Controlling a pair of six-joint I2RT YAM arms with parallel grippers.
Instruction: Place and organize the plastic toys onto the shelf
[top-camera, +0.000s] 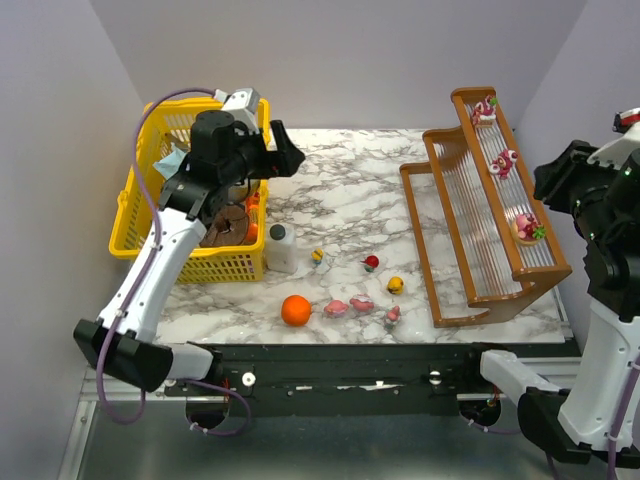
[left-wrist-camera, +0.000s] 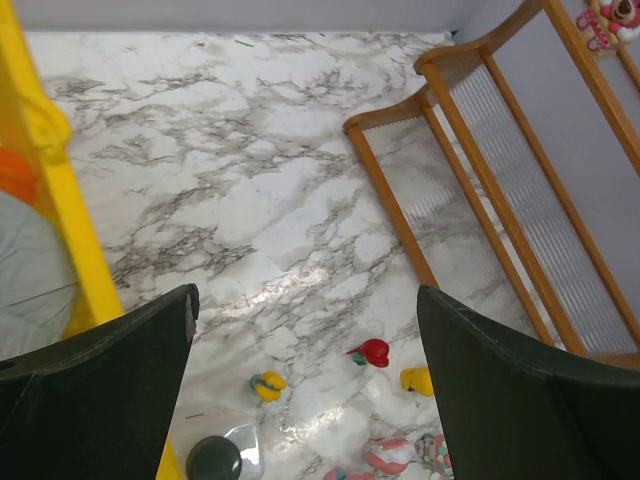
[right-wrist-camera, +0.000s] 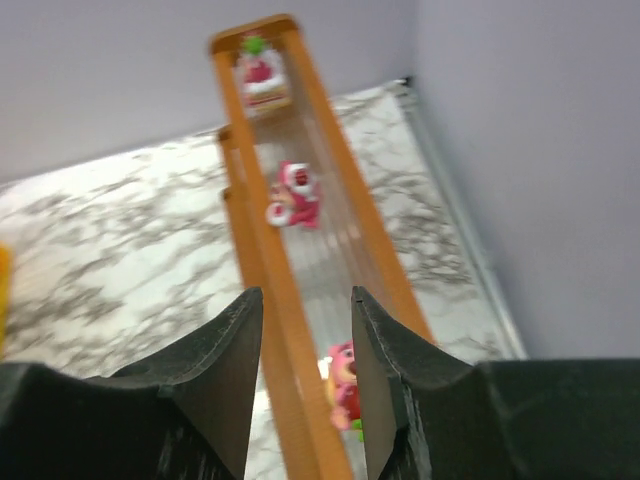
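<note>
Marble table (left-wrist-camera: 250, 180) spreads between wide-parted left hand (left-wrist-camera: 305, 300) and shelf (left-wrist-camera: 395, 210); right hand (right-wrist-camera: 305, 295) narrow.

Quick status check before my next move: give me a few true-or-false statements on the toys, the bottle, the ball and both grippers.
1. Three toys sit on the top tier of the shelf. True.
2. The left gripper holds a toy. False: its fingers are spread with nothing between them.
3. The white bottle stands inside the yellow basket. False: it stands on the table, beside the basket.
4. The orange ball lies on the table near its front edge. True.
5. The right gripper hangs above the basket. False: it is at the shelf, facing along the top tier.
</note>
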